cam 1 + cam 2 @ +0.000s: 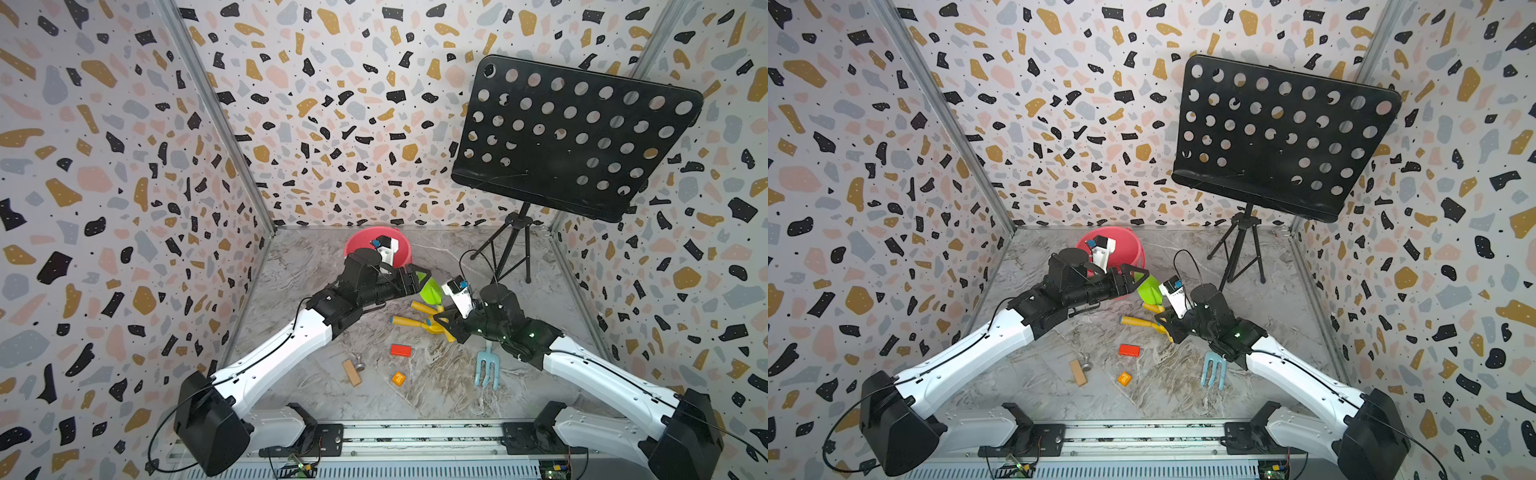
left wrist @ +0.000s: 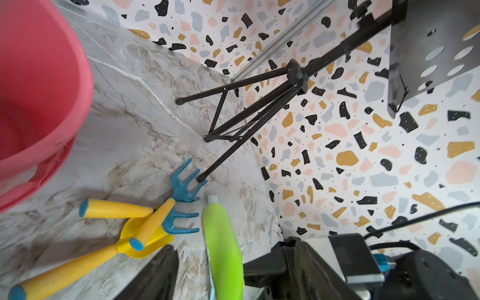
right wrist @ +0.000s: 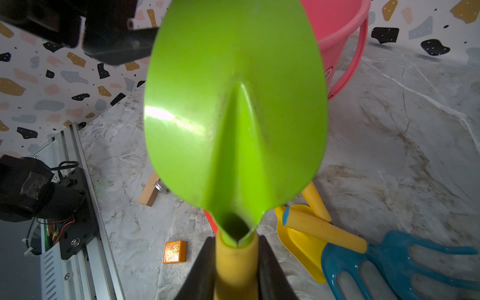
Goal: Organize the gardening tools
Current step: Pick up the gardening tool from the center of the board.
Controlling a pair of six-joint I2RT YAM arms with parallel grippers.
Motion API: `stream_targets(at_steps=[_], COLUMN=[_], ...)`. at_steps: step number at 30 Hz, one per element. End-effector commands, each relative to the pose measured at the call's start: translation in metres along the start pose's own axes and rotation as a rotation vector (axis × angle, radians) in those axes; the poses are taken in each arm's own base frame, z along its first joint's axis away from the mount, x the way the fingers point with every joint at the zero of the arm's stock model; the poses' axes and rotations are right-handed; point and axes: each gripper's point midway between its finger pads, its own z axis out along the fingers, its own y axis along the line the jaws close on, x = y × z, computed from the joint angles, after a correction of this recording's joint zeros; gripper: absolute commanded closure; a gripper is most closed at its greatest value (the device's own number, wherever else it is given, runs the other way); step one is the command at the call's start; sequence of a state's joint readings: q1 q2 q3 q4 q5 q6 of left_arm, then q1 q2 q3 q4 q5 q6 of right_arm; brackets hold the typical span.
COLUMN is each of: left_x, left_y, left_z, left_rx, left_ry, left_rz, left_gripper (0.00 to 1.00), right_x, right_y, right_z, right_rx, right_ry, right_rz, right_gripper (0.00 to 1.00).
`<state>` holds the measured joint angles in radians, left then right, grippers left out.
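Observation:
My right gripper (image 3: 236,241) is shut on the yellow handle of the green trowel (image 3: 233,104) and holds it off the table, blade toward the red bucket (image 1: 365,241). In the left wrist view my left gripper (image 2: 226,246) stands open around the trowel's blade (image 2: 223,249), which is seen edge-on. The blade lies between the fingers (image 2: 272,267), with a gap to each. On the table below, the yellow scoop (image 2: 145,233) lies crossed with two darker blue rakes (image 2: 181,181), (image 2: 176,220). A light-blue fork (image 1: 487,368) lies beside the right arm.
A red block (image 1: 400,350), an orange block (image 1: 398,378), a wooden block (image 1: 351,372) and a metal knob (image 1: 359,365) lie nearer the front. A black music stand (image 1: 573,137) on tripod legs (image 1: 511,249) stands at the back right. Patterned walls enclose three sides.

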<state>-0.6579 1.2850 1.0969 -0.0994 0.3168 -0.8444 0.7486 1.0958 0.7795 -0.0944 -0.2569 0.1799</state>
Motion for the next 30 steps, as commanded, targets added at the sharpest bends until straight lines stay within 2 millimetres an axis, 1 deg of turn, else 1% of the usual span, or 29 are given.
stream_targets(at_steps=[1, 2, 6, 10, 13, 14, 15, 19, 20, 21, 22, 23, 24, 25, 26, 27, 30], left_x=[-0.006, -0.005, -0.002, -0.002, -0.001, -0.002, -0.003, -0.007, -0.009, -0.012, -0.017, -0.022, -0.027, -0.033, -0.040, -0.046, -0.067], left_y=[-0.017, -0.015, -0.012, -0.013, -0.018, -0.020, -0.021, -0.025, -0.026, -0.026, -0.027, -0.027, -0.028, -0.029, -0.029, -0.029, -0.032], left_z=[-0.002, -0.001, 0.002, 0.004, 0.005, 0.004, 0.004, 0.001, -0.001, -0.003, -0.008, -0.011, -0.017, -0.022, -0.027, -0.033, -0.050], left_rx=[0.044, 0.038, 0.034, 0.047, 0.078, 0.084, 0.089, 0.097, 0.095, 0.086, 0.073, 0.057, 0.042, 0.028, 0.008, -0.011, -0.063], left_ry=[-0.003, 0.000, 0.009, 0.014, 0.015, 0.012, 0.010, -0.008, -0.020, -0.035, -0.060, -0.082, -0.111, -0.143, -0.178, -0.214, -0.329], left_rz=[0.047, 0.046, 0.043, 0.040, 0.045, 0.047, 0.053, 0.090, 0.108, 0.126, 0.158, 0.184, 0.220, 0.255, 0.285, 0.313, 0.423], left_gripper=[0.34, 0.36, 0.52, 0.80, 0.97, 1.00, 1.00, 1.00, 1.00, 1.00, 1.00, 1.00, 1.00, 1.00, 1.00, 1.00, 1.00], right_x=[-0.031, -0.032, -0.035, -0.037, -0.040, -0.040, -0.040, -0.038, -0.037, -0.035, -0.033, -0.029, -0.027, -0.024, -0.022, -0.020, -0.013], right_y=[0.007, 0.008, 0.009, 0.010, 0.011, 0.010, 0.010, 0.003, 0.001, -0.001, -0.003, -0.005, -0.006, -0.008, -0.011, -0.013, -0.024], right_z=[-0.009, -0.009, -0.009, -0.008, -0.009, -0.009, -0.010, -0.009, -0.010, -0.010, -0.011, -0.012, -0.014, -0.017, -0.020, -0.024, -0.038], right_rx=[0.002, 0.002, -0.004, -0.011, -0.009, -0.006, -0.003, 0.035, 0.046, 0.056, 0.068, 0.078, 0.092, 0.104, 0.122, 0.142, 0.217], right_ry=[-0.079, -0.080, -0.086, -0.089, -0.093, -0.091, -0.091, -0.082, -0.077, -0.072, -0.062, -0.049, -0.040, -0.031, -0.027, -0.024, -0.022], right_rz=[-0.057, -0.060, -0.066, -0.064, -0.060, -0.056, -0.050, -0.020, -0.014, -0.007, 0.000, 0.006, 0.012, 0.019, 0.028, 0.038, 0.074], right_gripper=[1.00, 1.00, 1.00, 1.00, 1.00, 1.00, 0.98, 0.81, 0.75, 0.63, 0.47, 0.37, 0.30, 0.18, 0.03, 0.01, 0.00])
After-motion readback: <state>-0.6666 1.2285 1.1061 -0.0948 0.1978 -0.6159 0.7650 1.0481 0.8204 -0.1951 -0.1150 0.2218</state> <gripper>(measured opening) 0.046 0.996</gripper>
